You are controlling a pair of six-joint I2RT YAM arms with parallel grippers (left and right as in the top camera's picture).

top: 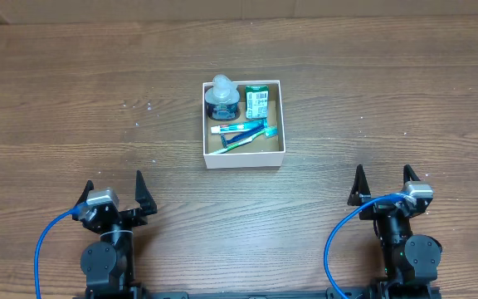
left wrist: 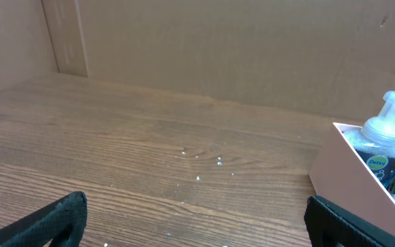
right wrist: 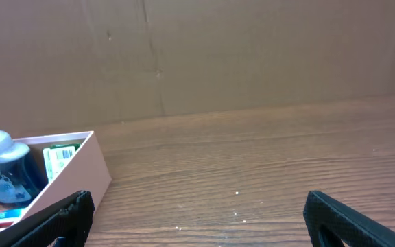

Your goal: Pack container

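Observation:
The container, a square shallow white cardboard box with a brown floor, sits at the table's middle. Inside it stand a blue pump bottle and a green tube box; a toothpaste tube, a blue razor and a green toothbrush lie in front of them. The container also shows at the right edge of the left wrist view and at the left of the right wrist view. My left gripper is open and empty near the front left. My right gripper is open and empty near the front right.
The brown wooden table stretches around the container. A cardboard wall stands along the table's far side. Blue cables run from both arm bases at the front edge.

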